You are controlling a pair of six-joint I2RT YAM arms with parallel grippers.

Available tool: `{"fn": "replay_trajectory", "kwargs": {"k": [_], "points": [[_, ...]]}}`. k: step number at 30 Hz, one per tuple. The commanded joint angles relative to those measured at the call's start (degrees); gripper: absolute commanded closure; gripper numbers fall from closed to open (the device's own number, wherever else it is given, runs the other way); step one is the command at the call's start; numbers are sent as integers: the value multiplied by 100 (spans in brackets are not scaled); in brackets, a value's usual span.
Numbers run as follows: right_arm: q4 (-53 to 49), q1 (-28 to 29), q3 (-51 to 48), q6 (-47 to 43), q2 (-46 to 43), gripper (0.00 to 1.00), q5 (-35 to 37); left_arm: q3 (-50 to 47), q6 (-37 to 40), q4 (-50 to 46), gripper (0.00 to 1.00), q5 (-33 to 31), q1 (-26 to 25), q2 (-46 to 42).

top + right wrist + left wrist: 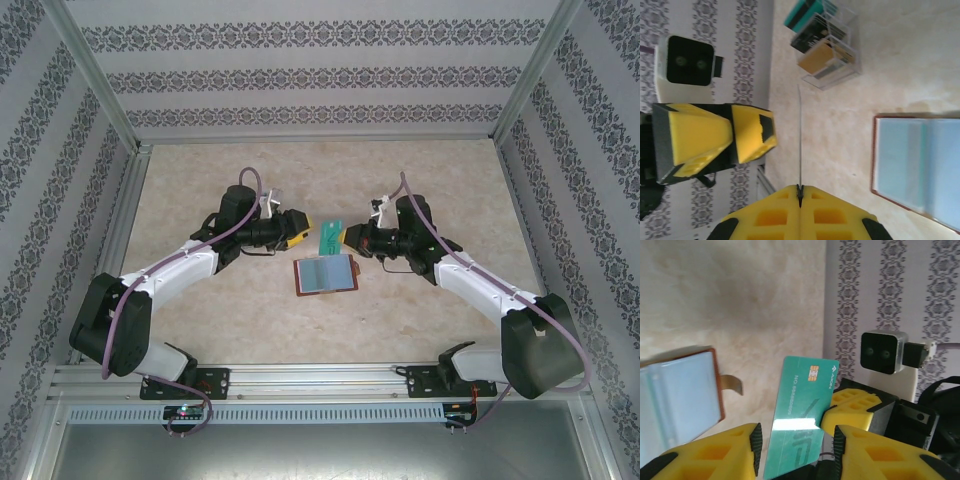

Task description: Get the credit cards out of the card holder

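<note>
We see a pale marbled counter boxed in by patterned wallpaper walls. One card holder lies open on it between the arms, blue-grey sleeves up, brown rim. One teal credit card is pinched on edge in the right jaws. The left jaws gape, the card showing between them. A clear case holds three more cards: teal, black, tan.

teal card: glossy plastic | card holder: sheeny sleeves | table: matt, smooth
</note>
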Motion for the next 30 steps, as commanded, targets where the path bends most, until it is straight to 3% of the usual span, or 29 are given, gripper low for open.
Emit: {"fn": "replay_trajectory", "kwargs": {"k": [1,9,16,27,29,30], "points": [[849,-44,81,538,-86,100,-343,-113,-343,702,58,245,37,-36],[1677,-28,-104,1020,64,100,-524,-193,-402,818,63,343,30,2],[1702,79,-32,969,218,100,-640,-187,-476,998,70,385,17,19],[1694,92,-52,917,402,100,-646,-193,-491,1136,100,426,17,-26],[1634,92,-52,869,417,100,-637,-167,-445,1104,100,427,17,-56],[1592,96,-52,844,430,91,-635,-138,-381,1021,100,429,13,-70]]}}
